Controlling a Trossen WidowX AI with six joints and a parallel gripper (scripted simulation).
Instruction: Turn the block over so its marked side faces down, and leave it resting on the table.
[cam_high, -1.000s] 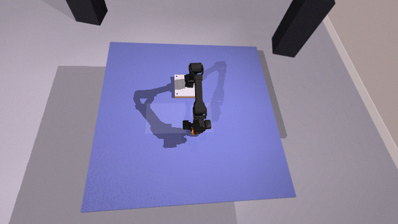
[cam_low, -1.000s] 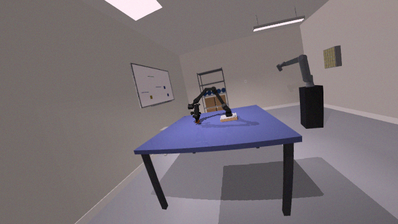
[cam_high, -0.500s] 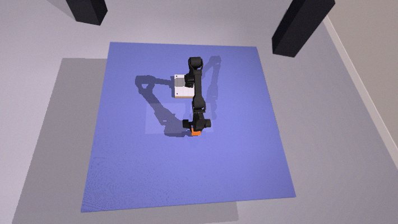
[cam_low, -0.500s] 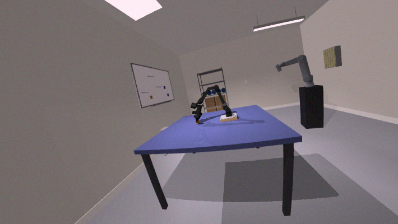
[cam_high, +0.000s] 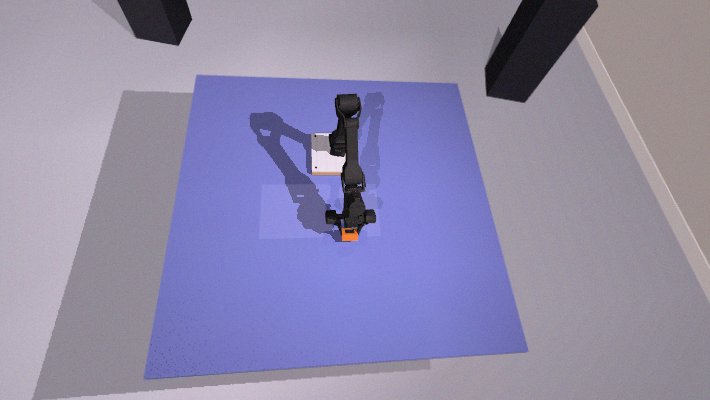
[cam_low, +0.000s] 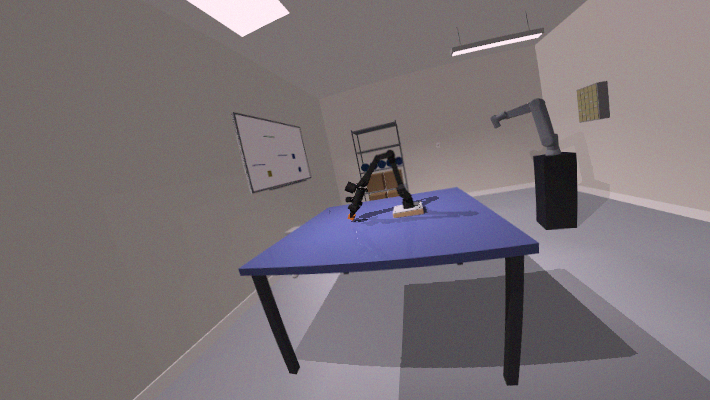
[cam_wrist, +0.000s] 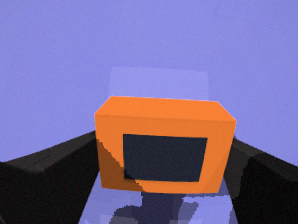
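Note:
The orange block (cam_high: 353, 238) (cam_low: 352, 218) (cam_wrist: 165, 110) has a dark rectangle on one broad side. That marked side faces the wrist camera and also shows from above in the top view. My gripper (cam_high: 349, 234) (cam_low: 352, 215) (cam_wrist: 166, 155) is shut on the block, with one dark finger at each of its short ends. The forearm slants down and forward to the block, tilted from vertical. The block is low over the blue table (cam_high: 400, 300) (cam_low: 390, 245); whether it touches the top cannot be told. Its far side is hidden.
The arm's base stands on a white and wooden plate (cam_high: 327, 162) (cam_low: 407, 212) toward the back of the table. Pale rectangular light patches and the arm's shadow lie on the table around the gripper. A second grey arm (cam_low: 542, 122) on a black pedestal (cam_low: 556, 192) stands off the table.

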